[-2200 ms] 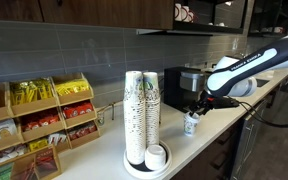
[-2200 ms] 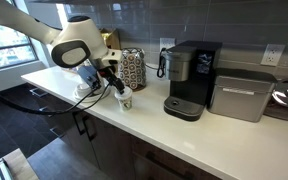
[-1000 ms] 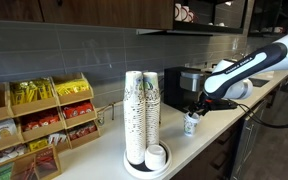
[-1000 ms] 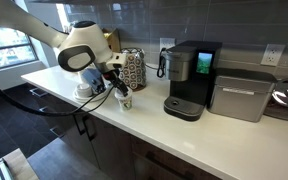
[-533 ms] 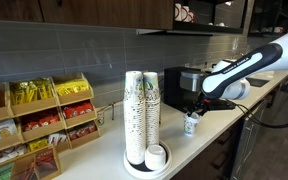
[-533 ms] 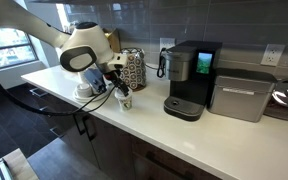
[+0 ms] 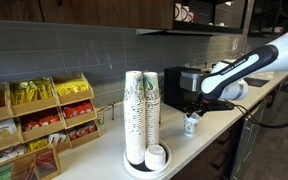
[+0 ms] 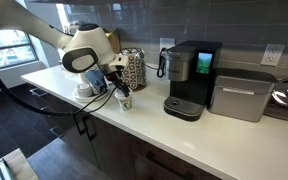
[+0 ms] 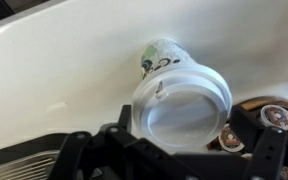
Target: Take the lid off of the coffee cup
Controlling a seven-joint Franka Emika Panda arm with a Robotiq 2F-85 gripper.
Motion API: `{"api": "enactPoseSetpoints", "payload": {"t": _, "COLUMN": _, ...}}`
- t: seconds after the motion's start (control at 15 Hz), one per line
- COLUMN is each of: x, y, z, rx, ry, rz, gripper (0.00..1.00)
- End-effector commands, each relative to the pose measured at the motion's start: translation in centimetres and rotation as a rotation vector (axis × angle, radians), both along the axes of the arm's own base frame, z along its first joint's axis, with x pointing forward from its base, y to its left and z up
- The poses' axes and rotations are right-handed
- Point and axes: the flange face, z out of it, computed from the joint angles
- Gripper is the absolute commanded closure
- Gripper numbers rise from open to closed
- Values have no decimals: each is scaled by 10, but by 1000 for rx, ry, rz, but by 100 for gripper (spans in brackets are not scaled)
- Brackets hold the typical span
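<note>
The short white coffee cup point(image 9: 162, 55) with a bluish-green mark stands on the white counter. It appears in both exterior views point(image 7: 191, 126) point(image 8: 126, 102). The round white lid point(image 9: 182, 108) sits on its mouth. My gripper point(image 9: 184, 122) is over the cup, with one black finger point(image 9: 120, 124) at the lid's left rim and the other at its right rim, both wide open. In both exterior views the gripper point(image 7: 194, 110) point(image 8: 121, 90) sits right on top of the cup.
A black coffee machine point(image 8: 189, 80) stands close beside the cup, with a silver appliance point(image 8: 242, 95) past it. Tall stacks of white cups point(image 7: 142, 115) and a snack rack point(image 7: 44, 115) are further along. Coffee pods point(image 9: 269, 112) lie near the cup. A patterned canister point(image 8: 132, 68) stands behind.
The arm has eased slightly down and toward the cup over the last two seconds. The cup has not moved.
</note>
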Motion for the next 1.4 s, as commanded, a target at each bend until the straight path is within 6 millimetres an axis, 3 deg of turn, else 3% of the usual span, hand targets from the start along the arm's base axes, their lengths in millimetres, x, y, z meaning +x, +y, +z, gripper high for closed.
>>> {"api": "enactPoseSetpoints", "payload": {"t": 0.0, "x": 4, "y": -1, "z": -4, "rx": 2, "ry": -8, "rz": 2, "gripper": 0}}
{"api": "enactPoseSetpoints", "payload": {"t": 0.73, "x": 5, "y": -1, "z": -2, "rx": 3, "ry": -13, "rz": 2, "gripper": 0}}
{"api": "enactPoseSetpoints", "payload": {"t": 1.33, "x": 5, "y": -2, "z": -1, "rx": 2, "ry": -14, "rz": 5, "gripper": 9}}
